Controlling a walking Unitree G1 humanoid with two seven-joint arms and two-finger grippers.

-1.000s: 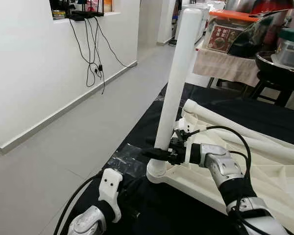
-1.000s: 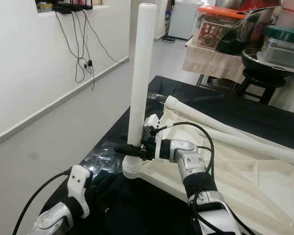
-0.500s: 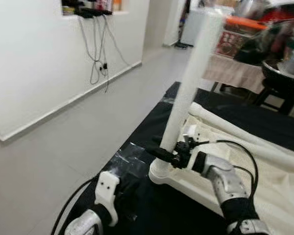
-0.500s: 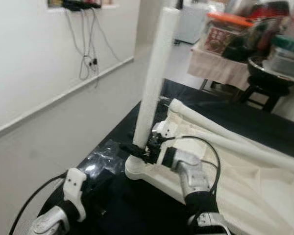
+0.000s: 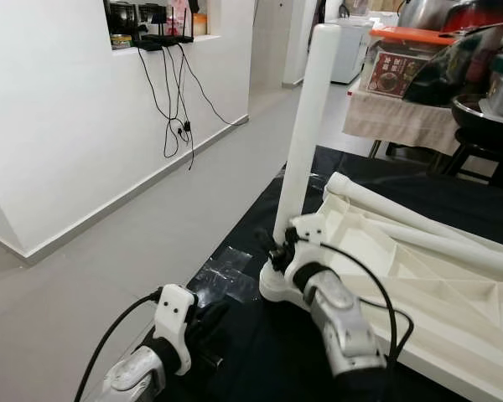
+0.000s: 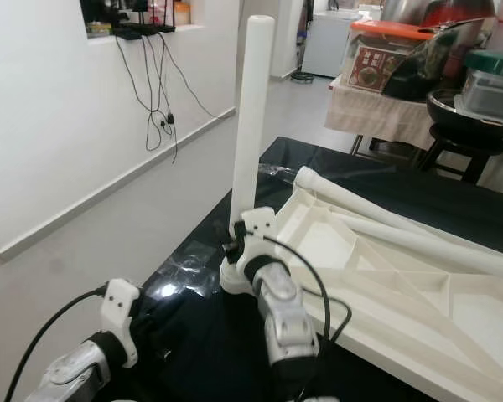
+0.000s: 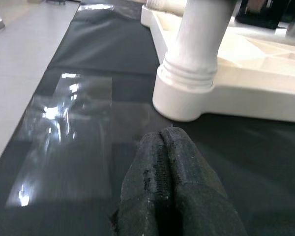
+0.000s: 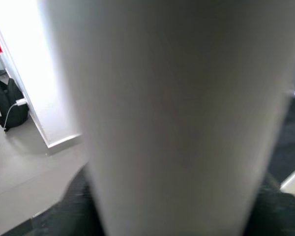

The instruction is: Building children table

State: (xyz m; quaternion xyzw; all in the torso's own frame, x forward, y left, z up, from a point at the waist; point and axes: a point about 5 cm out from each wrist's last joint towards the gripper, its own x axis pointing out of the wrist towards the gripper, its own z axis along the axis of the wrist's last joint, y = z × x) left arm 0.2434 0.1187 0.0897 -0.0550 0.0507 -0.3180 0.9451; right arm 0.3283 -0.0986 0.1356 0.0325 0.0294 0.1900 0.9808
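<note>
The right gripper (image 5: 277,251) is pressed against the lower end of the upright white table leg (image 5: 305,134), just above the collar where that leg meets the corner socket of the overturned white tabletop (image 5: 419,293). Its fingers are hidden behind the wrist, so I cannot tell how wide they are; the right wrist camera is close up against the leg (image 8: 182,113). My guess is the hold sits low so the leg can be twisted or steadied into its socket.

The left gripper (image 7: 169,142), fingers pressed together and holding nothing, hovers low over the black sheet (image 5: 235,251), near the socket base (image 7: 187,98) but not touching it.

Beyond the right gripper, 2 more legs (image 5: 419,218) lie across the tabletop. The sheet covers a table above a grey tiled floor (image 5: 151,218); to the left runs a white wall (image 5: 59,109) with dangling cables (image 5: 178,109), and ahead stands a cluttered side table (image 5: 402,109).
</note>
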